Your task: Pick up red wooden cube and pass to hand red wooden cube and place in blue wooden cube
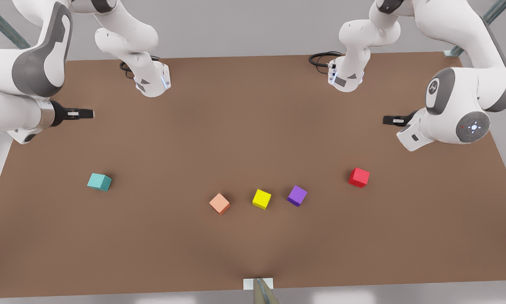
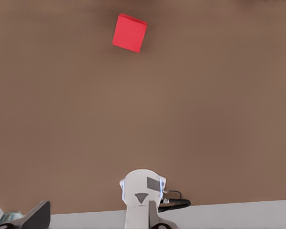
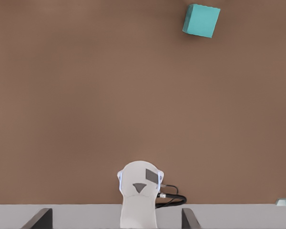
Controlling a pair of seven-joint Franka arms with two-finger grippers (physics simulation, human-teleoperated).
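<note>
The red wooden cube (image 1: 359, 177) (image 2: 129, 32) lies on the brown table (image 1: 253, 139) at the front view's right. The blue wooden cube (image 1: 99, 182) (image 3: 201, 20), teal in colour, lies at the front view's left. My left gripper (image 1: 387, 120) (image 2: 93, 220) hovers high over the table at the front view's right, behind the red cube, open and holding nothing. High at the front view's left hangs my right gripper (image 1: 89, 113) (image 3: 114, 222), behind the teal cube, open and holding nothing.
A salmon-orange cube (image 1: 219, 203), a yellow cube (image 1: 261, 199) and a purple cube (image 1: 297, 195) sit in a row between the two task cubes. Both arm bases (image 1: 151, 82) (image 1: 346, 76) stand at the table's far edge.
</note>
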